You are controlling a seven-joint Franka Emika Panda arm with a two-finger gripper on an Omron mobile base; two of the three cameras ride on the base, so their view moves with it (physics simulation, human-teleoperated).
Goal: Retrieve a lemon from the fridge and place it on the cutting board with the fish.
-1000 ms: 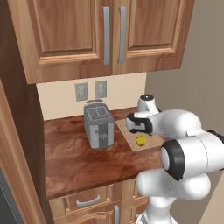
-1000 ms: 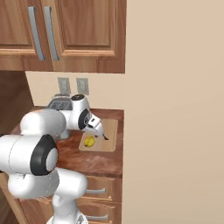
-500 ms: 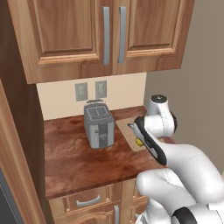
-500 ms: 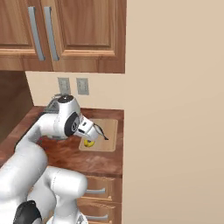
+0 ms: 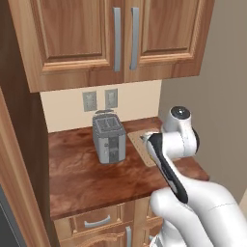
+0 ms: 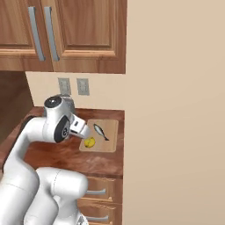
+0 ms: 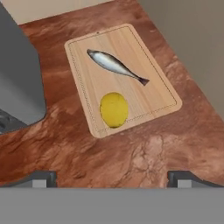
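The claw (image 7: 112,177) has lifted back from the cutting board (image 7: 148,70), fingers spread wide and holding nothing. The lemon (image 7: 114,109) now lies on the board, at 7 o'clock of the fish (image 7: 114,64), above the desk (image 7: 144,153). The task looks complete.

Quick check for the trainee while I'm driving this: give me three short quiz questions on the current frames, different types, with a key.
1. True or false: the lemon lies on the cutting board.
2. Multiple choice: the fish lies (A) on the bare counter, (B) on the board beside the lemon, (C) on top of the toaster.
3. Fill in: the end effector is ____ and holds nothing.

Key: 1 true; 2 B; 3 open.
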